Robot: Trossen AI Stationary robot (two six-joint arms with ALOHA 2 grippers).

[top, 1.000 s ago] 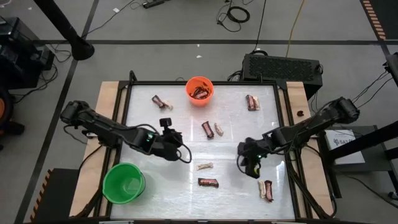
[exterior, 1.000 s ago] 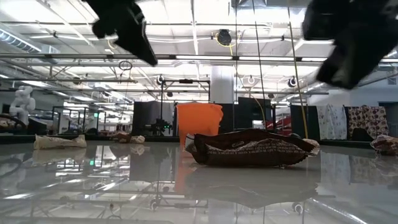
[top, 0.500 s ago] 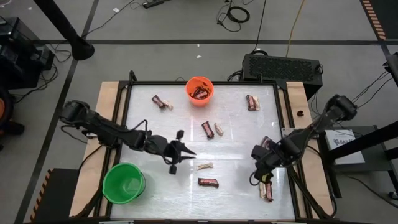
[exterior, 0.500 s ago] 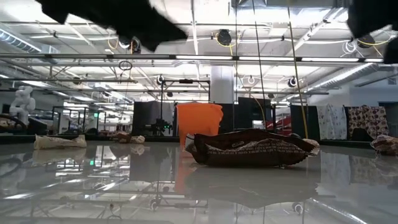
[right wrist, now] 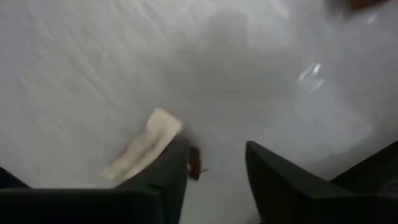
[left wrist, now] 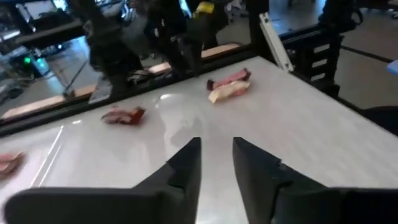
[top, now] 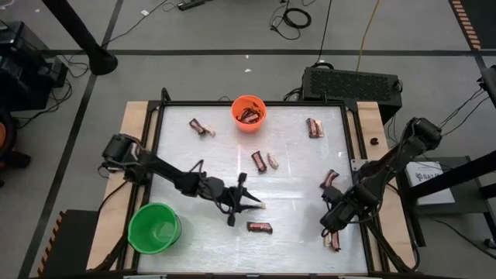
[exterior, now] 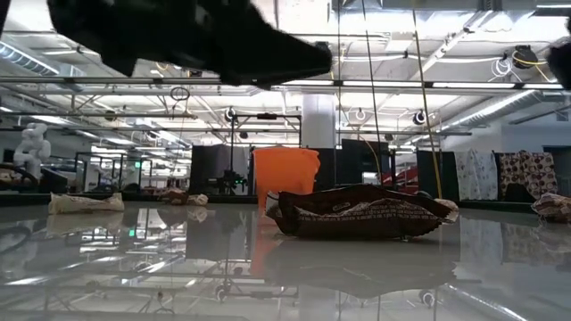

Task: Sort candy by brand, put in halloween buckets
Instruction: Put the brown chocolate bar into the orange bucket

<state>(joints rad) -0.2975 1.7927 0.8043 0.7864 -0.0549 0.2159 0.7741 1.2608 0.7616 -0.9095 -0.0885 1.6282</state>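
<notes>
The orange bucket (top: 249, 112) stands at the far middle with dark candy in it, and the green bucket (top: 155, 227) at the near left. Loose candy lies scattered over the table. My left gripper (top: 245, 203) (left wrist: 217, 155) is open and empty above mid-table, just left of a cream piece (top: 256, 206). A brown bar (top: 260, 227) (exterior: 357, 214) lies nearer the front. My right gripper (top: 332, 225) (right wrist: 214, 165) hangs open above the near right. A cream piece (right wrist: 146, 146) lies beside one finger, and the edge of a dark red piece (right wrist: 194, 165) shows between the fingers.
More candy lies at the far left (top: 201, 128), at the far right (top: 314, 128), as a brown and cream pair in the middle (top: 263, 161), and on the right (top: 331, 180). A raised black frame (top: 159, 139) borders the white table top.
My left gripper has swept toward the table's right edge and somewhat toward the near edge, ending beside the cream piece in the middle. My right gripper has moved toward the near right corner, over the pair of candies there. No candy has visibly moved.
</notes>
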